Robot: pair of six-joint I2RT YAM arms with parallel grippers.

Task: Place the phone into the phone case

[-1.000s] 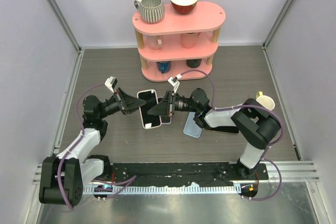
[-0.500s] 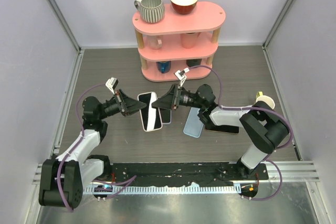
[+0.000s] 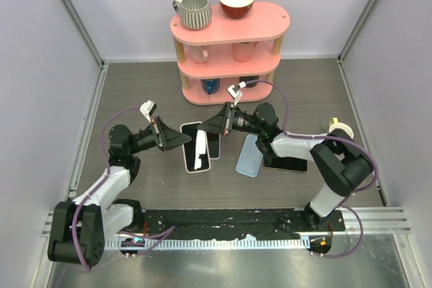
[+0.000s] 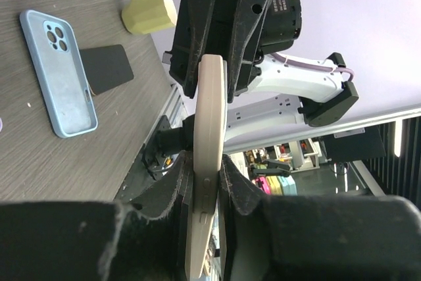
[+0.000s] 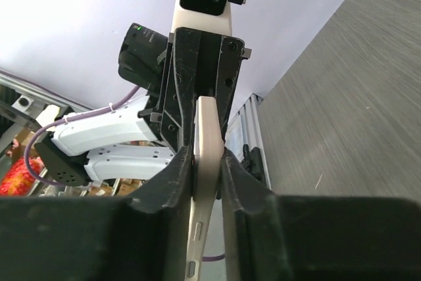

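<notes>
At mid-table | 1 phone | left hand and right hand both clamped on it | 1 blue case nearby

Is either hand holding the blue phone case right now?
No, the blue phone case lies flat on the table while the left hand and right hand both pinch the phone.

Colours on the table and shelf

The phone is showing a cream-white edge, and the phone case is showing pale blue against the dark grey wood-grain table. The shelf is showing pink, the ribbed mug grey stripes, the bowl red-brown outside and white inside, the yellow mug pale.
</notes>
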